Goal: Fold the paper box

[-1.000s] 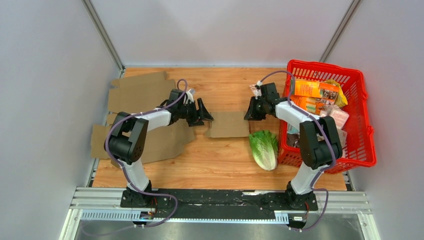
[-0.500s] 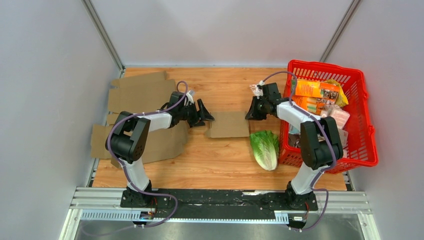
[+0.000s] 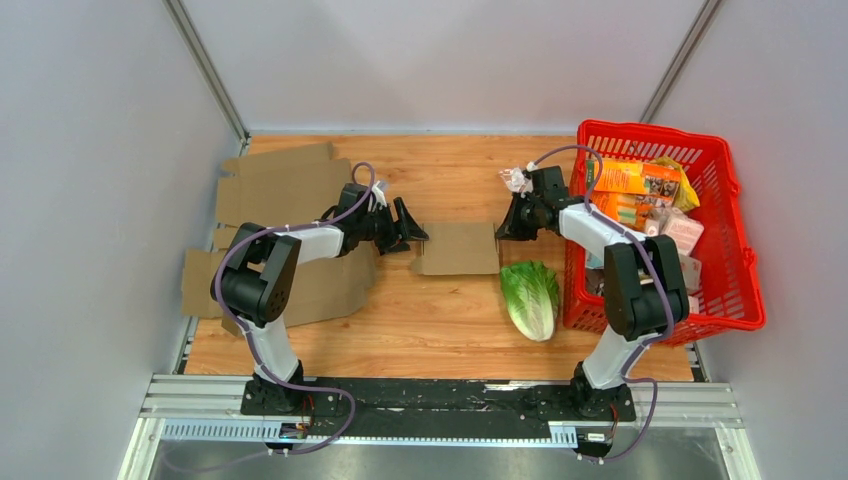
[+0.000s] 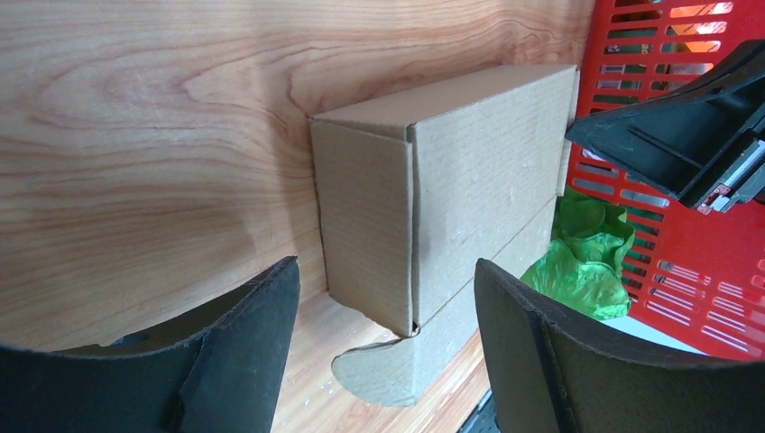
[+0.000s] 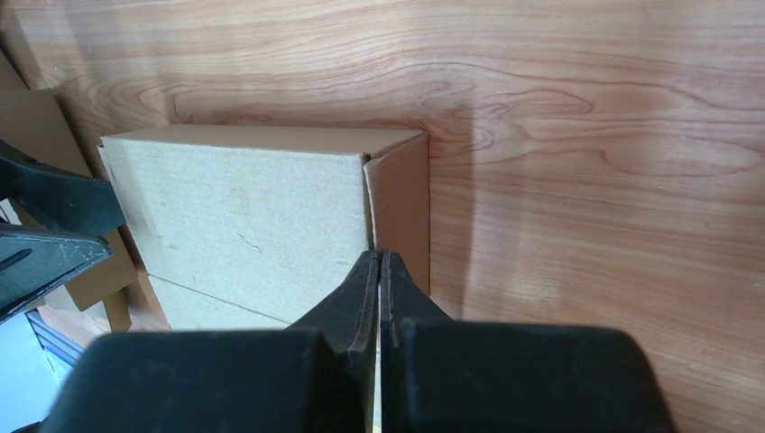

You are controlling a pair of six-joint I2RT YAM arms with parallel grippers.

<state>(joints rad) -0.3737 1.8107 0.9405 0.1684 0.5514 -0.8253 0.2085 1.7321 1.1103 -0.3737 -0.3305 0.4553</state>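
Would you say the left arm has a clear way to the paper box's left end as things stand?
Probably yes: the left end effector is open and faces that end of the paper box with nothing between them; the shut right end effector is at the opposite end.

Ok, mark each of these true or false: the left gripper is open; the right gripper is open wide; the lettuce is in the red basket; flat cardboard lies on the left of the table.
1. The left gripper is open, facing one end of the box. True.
2. The right gripper is open wide. False: its jaws are shut, with the tips at the box's other end.
3. The lettuce is in the red basket. False: it lies on the table, between the box and the basket.
4. Flat cardboard sheets lie on the left of the table. True.
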